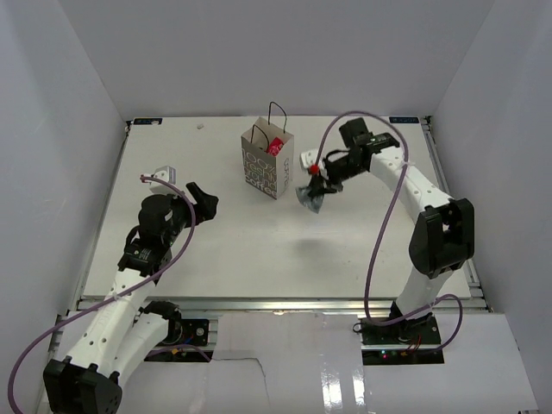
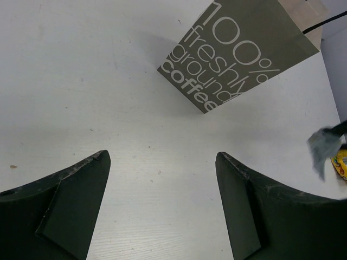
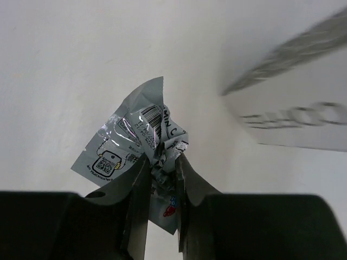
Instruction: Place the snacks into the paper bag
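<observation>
The paper bag (image 1: 264, 164) stands upright at the back middle of the table, with a red snack (image 1: 276, 146) showing in its open top. My right gripper (image 1: 316, 185) is just right of the bag, shut on a crumpled silver-grey snack packet (image 1: 310, 199) that hangs above the table. In the right wrist view the gripper (image 3: 161, 160) pinches the packet (image 3: 124, 135), and the bag (image 3: 293, 103) is blurred at the upper right. My left gripper (image 1: 203, 199) is open and empty left of the bag. In the left wrist view it (image 2: 161, 157) hovers over bare table, facing the bag (image 2: 238, 54).
A small yellow and red thing (image 2: 341, 163) shows beside the silver packet (image 2: 322, 149) at the right edge of the left wrist view. A small white object (image 1: 307, 159) lies at the back of the table, left of the bag. White walls enclose the table.
</observation>
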You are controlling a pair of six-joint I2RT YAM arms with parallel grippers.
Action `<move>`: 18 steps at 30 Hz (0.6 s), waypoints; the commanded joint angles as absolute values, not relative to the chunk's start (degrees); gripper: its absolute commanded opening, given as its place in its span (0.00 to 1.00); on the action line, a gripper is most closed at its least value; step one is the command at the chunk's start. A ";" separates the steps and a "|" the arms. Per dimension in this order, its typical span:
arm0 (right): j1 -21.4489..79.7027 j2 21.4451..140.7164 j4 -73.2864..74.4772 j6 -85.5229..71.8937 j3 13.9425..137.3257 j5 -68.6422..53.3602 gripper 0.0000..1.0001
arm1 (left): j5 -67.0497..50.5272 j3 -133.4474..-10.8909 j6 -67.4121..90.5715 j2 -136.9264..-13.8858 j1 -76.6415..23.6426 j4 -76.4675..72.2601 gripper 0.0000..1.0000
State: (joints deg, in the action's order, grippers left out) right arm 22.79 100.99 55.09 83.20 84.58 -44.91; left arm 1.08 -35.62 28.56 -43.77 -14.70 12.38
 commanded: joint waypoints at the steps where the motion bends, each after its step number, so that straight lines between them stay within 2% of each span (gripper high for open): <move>1: 20.92 98.35 43.55 56.81 95.87 -52.58 0.08 | 0.53 -35.16 29.09 -42.54 -14.41 11.52 0.89; 2: 20.92 98.00 39.33 51.91 98.32 -51.08 0.08 | 0.18 -35.16 29.18 -42.63 -14.50 11.43 0.89; 3: 21.00 97.13 28.85 46.37 98.52 -48.98 0.08 | 0.09 -35.16 29.27 -42.80 -14.41 11.34 0.89; 4: 21.27 96.77 23.43 35.01 98.26 -42.86 0.08 | 0.00 -35.16 29.27 -42.80 -14.41 11.34 0.89; 7: 22.76 97.29 11.54 23.78 99.05 -30.97 0.08 | 0.09 -35.16 29.36 -42.37 -14.41 11.60 0.89; 9: 26.08 98.95 7.41 21.02 100.89 -24.03 0.08 | 0.09 -34.89 29.36 -41.75 -14.41 11.78 0.89; 10: 27.41 99.31 5.73 18.57 101.16 -15.64 0.08 | 0.17 -34.81 29.44 -41.31 -14.41 11.78 0.89; 15: 35.14 101.07 -7.54 17.14 98.62 7.52 0.08 | 0.09 -34.63 30.15 -40.52 -14.41 12.30 0.89; 18: 36.30 102.65 -12.65 17.67 98.96 10.89 0.08 | 0.09 -34.54 30.67 -39.64 -14.50 12.83 0.89</move>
